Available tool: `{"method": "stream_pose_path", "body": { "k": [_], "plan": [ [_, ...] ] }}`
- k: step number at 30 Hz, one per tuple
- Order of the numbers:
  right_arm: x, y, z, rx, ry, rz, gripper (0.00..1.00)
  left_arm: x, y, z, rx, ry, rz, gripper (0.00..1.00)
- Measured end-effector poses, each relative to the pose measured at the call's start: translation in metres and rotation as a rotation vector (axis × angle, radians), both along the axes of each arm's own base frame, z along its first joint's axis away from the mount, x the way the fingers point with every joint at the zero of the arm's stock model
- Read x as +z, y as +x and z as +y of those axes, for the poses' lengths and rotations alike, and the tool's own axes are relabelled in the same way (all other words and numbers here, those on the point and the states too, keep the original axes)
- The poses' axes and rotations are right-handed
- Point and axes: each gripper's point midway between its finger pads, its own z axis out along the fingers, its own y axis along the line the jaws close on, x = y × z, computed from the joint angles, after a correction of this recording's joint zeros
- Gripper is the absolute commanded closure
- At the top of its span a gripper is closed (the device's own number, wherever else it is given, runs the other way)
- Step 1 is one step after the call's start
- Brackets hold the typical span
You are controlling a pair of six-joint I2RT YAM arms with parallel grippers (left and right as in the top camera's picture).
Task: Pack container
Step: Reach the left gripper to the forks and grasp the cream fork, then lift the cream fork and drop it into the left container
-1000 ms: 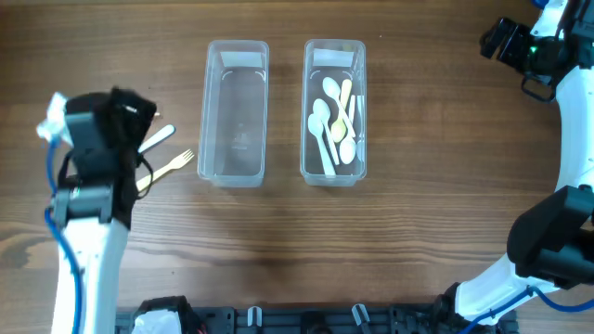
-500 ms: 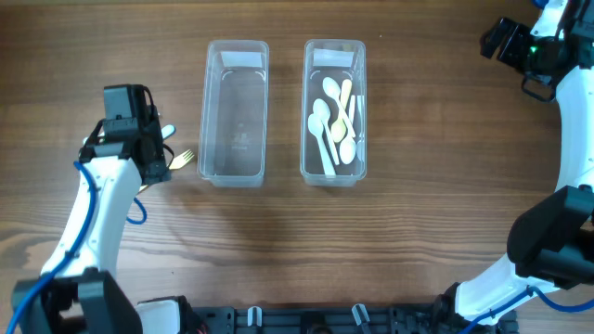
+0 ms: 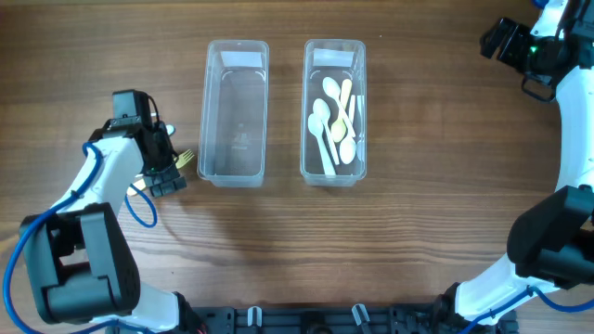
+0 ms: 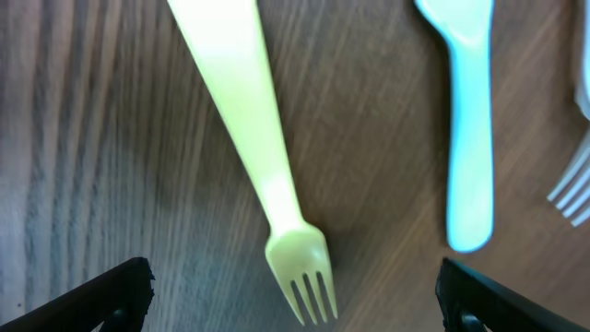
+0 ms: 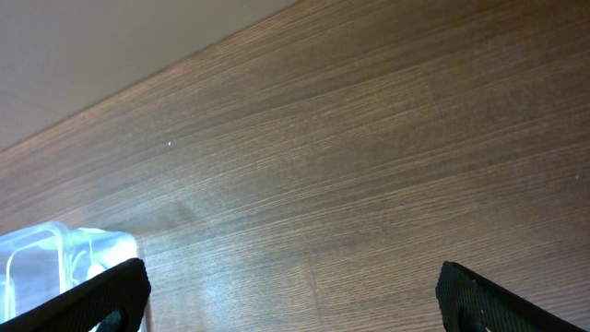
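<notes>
Bare table (image 4: 83, 138) lies on either side of the yellow fork (image 4: 253, 157), room enough for the spread jaws of the left gripper (image 4: 295, 300). A pale blue utensil (image 4: 468, 120) crowds one side (right, in the wrist view). The clear tub (image 3: 205, 121) stands just beyond the tines.

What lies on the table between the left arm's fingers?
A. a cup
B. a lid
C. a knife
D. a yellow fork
D: the left wrist view shows a yellow fork lying on the table between the open fingers.
</notes>
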Motion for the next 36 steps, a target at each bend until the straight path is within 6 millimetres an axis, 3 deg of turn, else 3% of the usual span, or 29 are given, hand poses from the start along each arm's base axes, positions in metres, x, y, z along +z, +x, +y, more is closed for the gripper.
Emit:
{"method": "stream_pose_path", "body": {
  "k": [10, 14, 18, 21, 26, 33, 36],
  "plan": [
    [0.000, 0.000, 0.000, 0.000, 0.000, 0.000, 0.00, -0.021, -0.002, 0.004, 0.016, -0.022, 0.049, 0.01],
    [0.000, 0.000, 0.000, 0.000, 0.000, 0.000, 0.00, -0.022, 0.001, 0.004, 0.027, -0.048, 0.046, 0.25],
    [0.000, 0.000, 0.000, 0.001, 0.000, 0.000, 0.00, -0.024, 0.003, 0.003, 0.031, -0.066, 0.042, 0.35],
    [0.000, 0.000, 0.000, 0.000, 0.000, 0.000, 0.00, -0.025, 0.004, 0.001, 0.029, -0.078, 0.040, 0.59],
    [0.000, 0.000, 0.000, 0.000, 0.000, 0.000, 0.00, -0.026, 0.003, -0.001, 0.029, -0.095, 0.046, 0.82],
    [0.000, 0.000, 0.000, 0.000, 0.000, 0.000, 0.00, -0.028, -0.003, -0.004, 0.027, -0.105, 0.073, 0.96],
    [0.000, 0.000, 0.000, 0.000, 0.000, 0.000, 0.00, -0.028, -0.003, -0.004, 0.026, -0.110, 0.073, 0.96]
  ]
}}
